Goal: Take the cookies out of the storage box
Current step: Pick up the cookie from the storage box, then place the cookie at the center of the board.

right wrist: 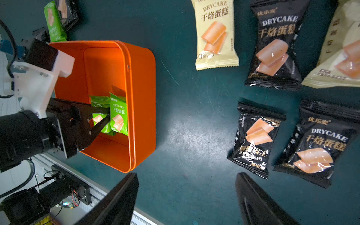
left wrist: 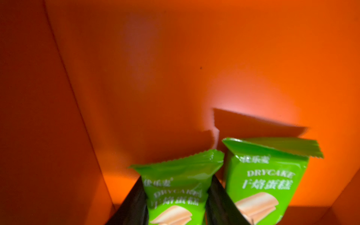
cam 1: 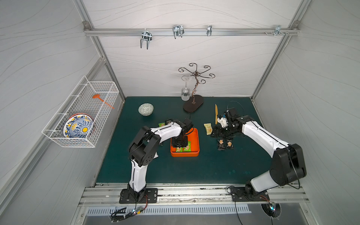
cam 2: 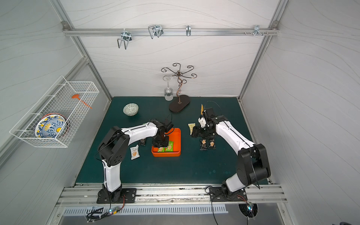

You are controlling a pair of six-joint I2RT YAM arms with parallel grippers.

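Note:
The orange storage box sits mid-mat. My left gripper reaches down into it, shut on a green cookie packet. A second green packet leans beside the held one inside the box. My right gripper hovers open over bare mat to the right of the box, holding nothing. Black packets and a pale yellow one lie on the mat near it.
More packets lie left of the box: green, white, black. At the back stand a patterned bowl, a glass rack with a hanging wine glass, and a wooden knife. A wire basket hangs on the left wall.

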